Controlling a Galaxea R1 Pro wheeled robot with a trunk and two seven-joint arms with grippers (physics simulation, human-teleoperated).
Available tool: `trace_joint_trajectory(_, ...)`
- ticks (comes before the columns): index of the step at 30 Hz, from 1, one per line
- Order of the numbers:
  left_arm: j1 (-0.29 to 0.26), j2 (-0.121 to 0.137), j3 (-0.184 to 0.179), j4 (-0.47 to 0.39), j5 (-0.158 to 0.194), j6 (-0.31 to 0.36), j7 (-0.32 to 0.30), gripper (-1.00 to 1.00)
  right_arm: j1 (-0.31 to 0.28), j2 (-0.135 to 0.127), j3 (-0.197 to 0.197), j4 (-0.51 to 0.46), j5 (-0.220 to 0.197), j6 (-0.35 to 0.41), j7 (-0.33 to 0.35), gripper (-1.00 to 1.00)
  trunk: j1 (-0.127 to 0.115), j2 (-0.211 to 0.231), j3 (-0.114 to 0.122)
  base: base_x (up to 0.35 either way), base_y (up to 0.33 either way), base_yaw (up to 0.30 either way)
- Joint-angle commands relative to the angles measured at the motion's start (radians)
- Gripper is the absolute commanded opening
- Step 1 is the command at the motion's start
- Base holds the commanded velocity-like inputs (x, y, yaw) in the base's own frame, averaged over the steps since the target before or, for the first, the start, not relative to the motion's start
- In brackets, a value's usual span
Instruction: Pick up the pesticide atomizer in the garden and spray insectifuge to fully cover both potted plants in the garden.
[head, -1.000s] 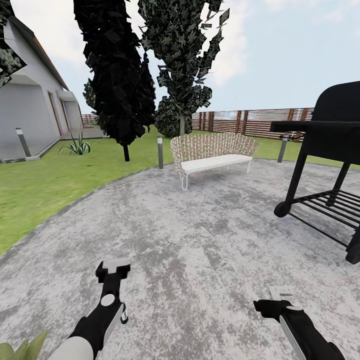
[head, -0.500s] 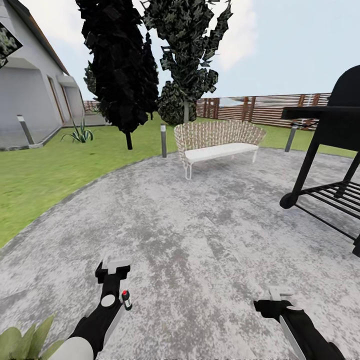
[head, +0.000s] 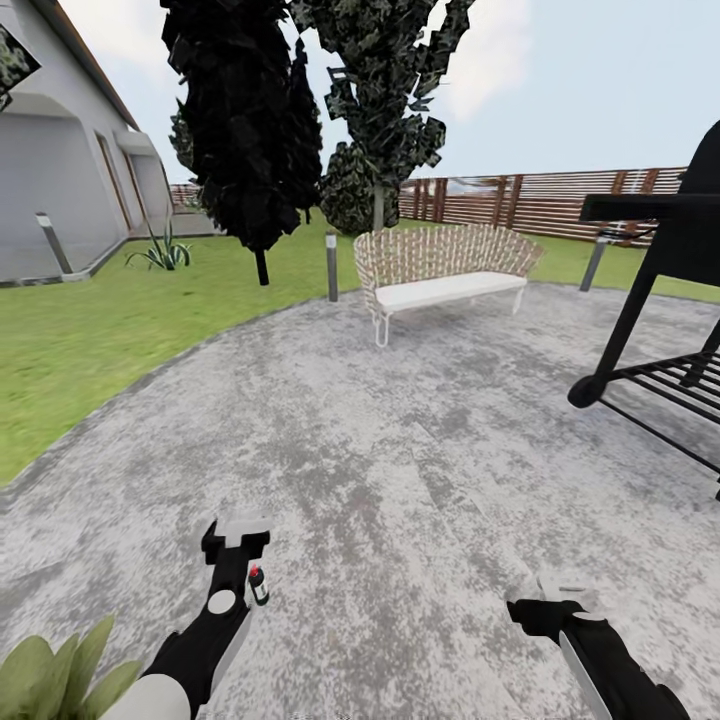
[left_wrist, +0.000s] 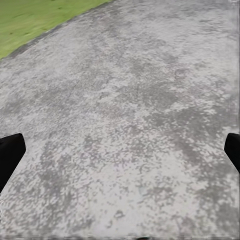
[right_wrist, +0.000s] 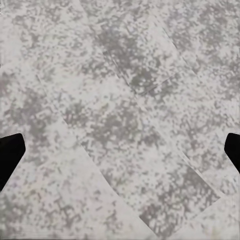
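We find no legible text, label, brand, number or sign in any view. The house wall (head: 60, 190), wooden fence (head: 560, 205), grill (head: 670, 250) and bench (head: 445, 265) carry no markings we can read.

Pointed green leaves of a potted plant (head: 60, 675) at the near left edge of the gravel patio (head: 400, 440); lawn (head: 110, 330) far left.

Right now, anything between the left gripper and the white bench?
Head view: bare gravel patio between the left gripper and the white bench; a small bottle-like object sits beside the gripper.
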Motion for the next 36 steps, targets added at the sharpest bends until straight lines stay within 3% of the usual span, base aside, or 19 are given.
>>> trace_joint_trajectory(1,-0.001,0.000,-0.004,0.001,-0.010,0.000,0.009,1.00,0.000,0.000,-0.001,-0.002,-0.006,0.005,0.001,1.00,0.000,-0.001,-0.006,0.000,0.000,0.139)
trace_joint_trajectory(7,-0.001,0.000,-0.005,0.000,-0.010,0.000,0.007,1.00,0.000,0.000,-0.001,-0.002,-0.006,0.005,0.001,1.00,0.003,-0.002,-0.034,0.000,0.000,0.099)
trace_joint_trajectory(11,-0.001,0.000,-0.006,0.000,-0.010,0.000,0.007,1.00,0.000,0.000,-0.001,-0.002,-0.007,0.005,0.001,1.00,0.003,-0.002,-0.035,0.000,0.000,0.015)
trace_joint_trajectory(16,-0.001,-0.001,-0.008,0.000,-0.010,0.000,0.007,1.00,0.000,0.000,-0.001,-0.001,-0.007,0.005,0.001,1.00,0.005,-0.003,-0.057,0.000,0.000,0.035)
trace_joint_trajectory(36,-0.001,-0.002,-0.009,0.000,-0.011,0.000,0.007,1.00,0.000,0.000,-0.001,-0.002,-0.007,0.005,0.001,1.00,0.005,-0.003,-0.061,0.043,0.000,0.022)
